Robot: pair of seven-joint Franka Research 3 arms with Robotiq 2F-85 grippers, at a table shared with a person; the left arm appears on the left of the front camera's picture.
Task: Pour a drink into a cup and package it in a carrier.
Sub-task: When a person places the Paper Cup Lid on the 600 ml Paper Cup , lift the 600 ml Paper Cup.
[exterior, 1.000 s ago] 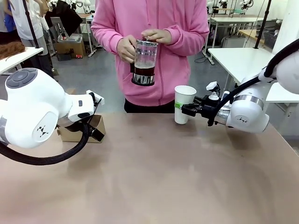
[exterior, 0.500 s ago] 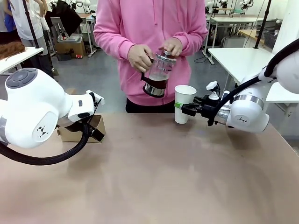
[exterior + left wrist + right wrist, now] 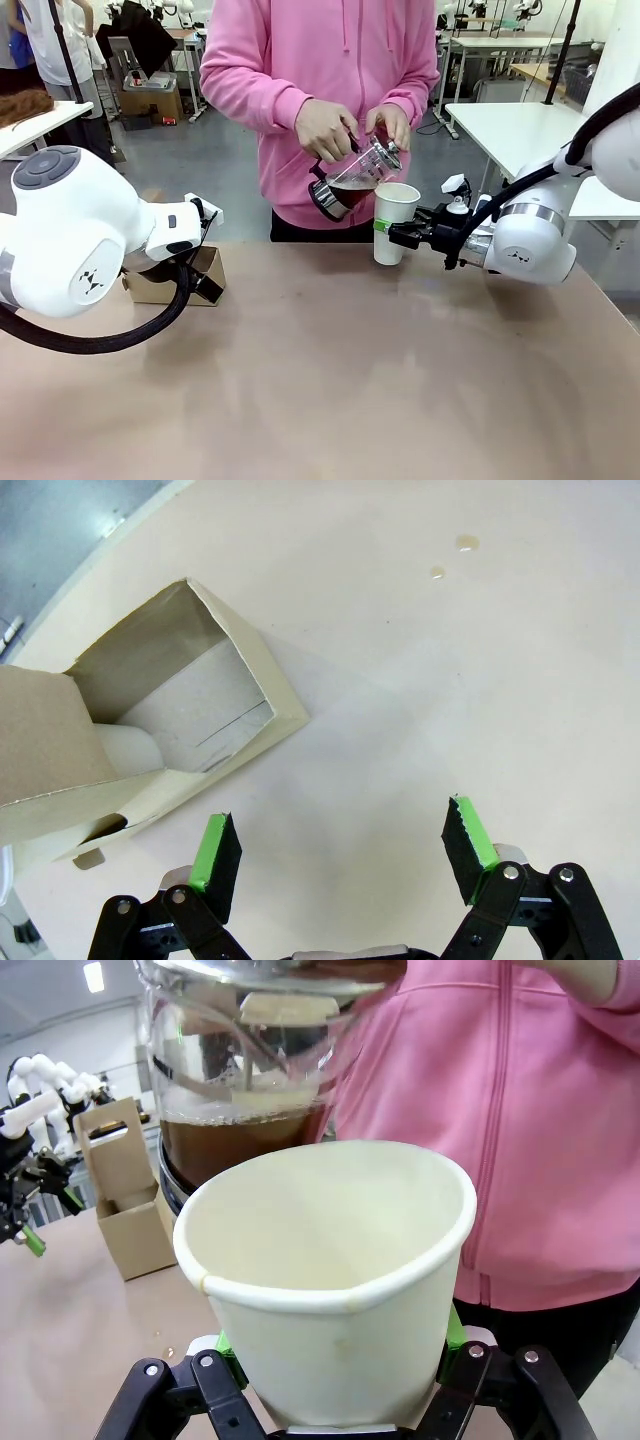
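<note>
A person in a pink top tilts a glass press jug with both hands, its spout over the cup's rim. The dark brown drink lies slanted inside it. The tall white cup stands upright at the table's far edge, with my right gripper shut on its side. In the right wrist view the cup is white inside, and the drink hangs just behind its rim. My left gripper hovers open above the table beside the brown carrier, which sits at the far left.
Two small drops lie on the tabletop past my left gripper. My bulky left arm covers part of the carrier. A white table stands behind on the right. The tabletop's middle and near side are bare.
The person has moved the jug down and to the right and tipped it over the cup. Neither arm has moved.
</note>
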